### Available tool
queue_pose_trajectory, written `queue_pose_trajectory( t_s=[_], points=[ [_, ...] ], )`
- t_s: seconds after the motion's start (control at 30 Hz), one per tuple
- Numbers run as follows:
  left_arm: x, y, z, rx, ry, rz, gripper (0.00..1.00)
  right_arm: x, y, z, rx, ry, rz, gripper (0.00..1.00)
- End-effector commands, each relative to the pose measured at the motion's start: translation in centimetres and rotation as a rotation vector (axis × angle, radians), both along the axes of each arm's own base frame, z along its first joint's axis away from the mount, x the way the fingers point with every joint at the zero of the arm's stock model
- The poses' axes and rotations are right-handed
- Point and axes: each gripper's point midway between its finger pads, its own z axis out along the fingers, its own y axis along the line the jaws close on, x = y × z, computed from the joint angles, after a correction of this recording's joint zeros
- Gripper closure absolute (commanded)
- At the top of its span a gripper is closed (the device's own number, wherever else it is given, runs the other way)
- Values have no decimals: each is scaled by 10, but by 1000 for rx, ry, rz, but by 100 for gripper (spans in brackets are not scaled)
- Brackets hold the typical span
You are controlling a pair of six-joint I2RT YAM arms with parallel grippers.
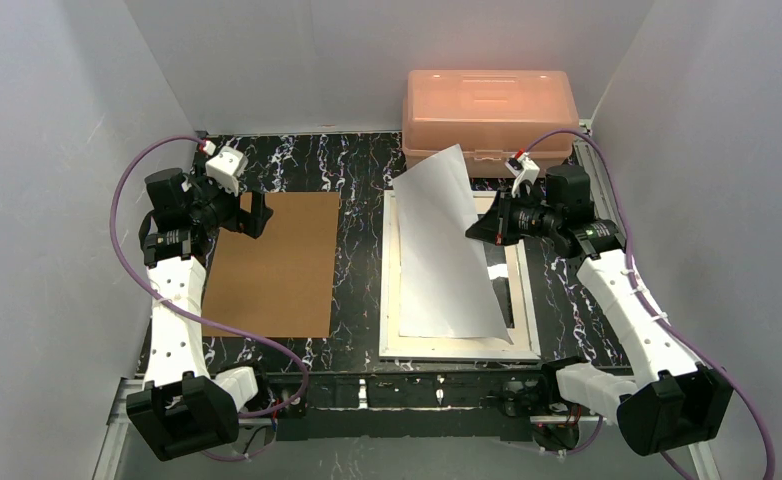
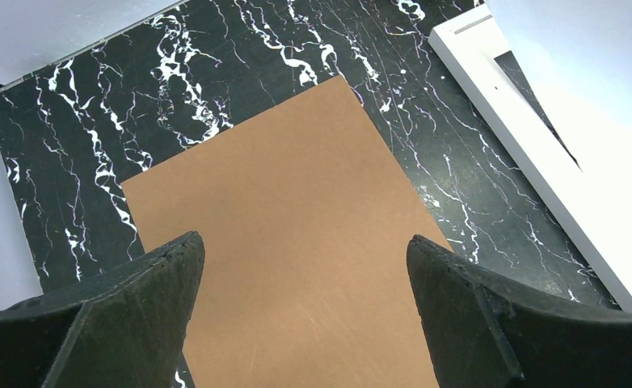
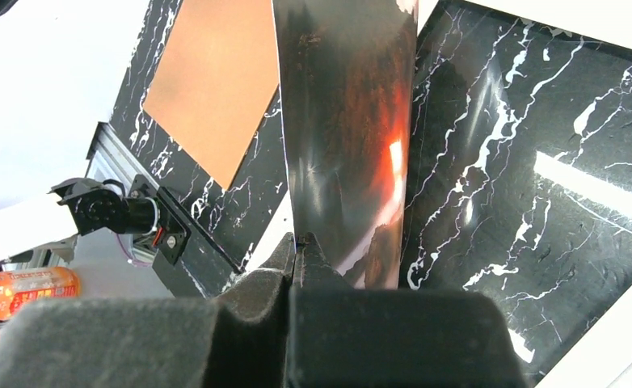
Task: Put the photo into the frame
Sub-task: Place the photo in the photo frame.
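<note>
Tilted photo (image 1: 447, 250) stands across the frame (image 1: 390, 285) opening.

Plain white walls (image 1: 267, 60) enclose the table (image 1: 357, 165) on three sides. Its top is black with white marble veining.

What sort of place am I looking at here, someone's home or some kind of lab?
Probably a robot lab test cell: plain white walls box in a black marbled table, and the left arm and right arm are mounted on a metal rail at its near edge.
</note>
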Motion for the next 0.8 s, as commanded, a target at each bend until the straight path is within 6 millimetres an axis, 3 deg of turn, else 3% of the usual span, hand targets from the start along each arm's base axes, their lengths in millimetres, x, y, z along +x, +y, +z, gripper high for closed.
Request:
queue_pose_trajectory(
  t_s=[0.0,0.33,0.63,0.77],
  points=[
    [-4,-7,-2,-27,18,-23,7,9,-2,-2,-28,-22,-17,99],
    [-4,-7,-1,-34,23,-17,6,36,-28,-52,-240,53,-128,99],
    [-2,-7,-1,-35,29,-15,7,39,-28,-52,-239,31,-122,96],
    [-3,-6,-4,-36,35,-13,7,36,-19,-33,-178,-51,-84,97]
  ],
)
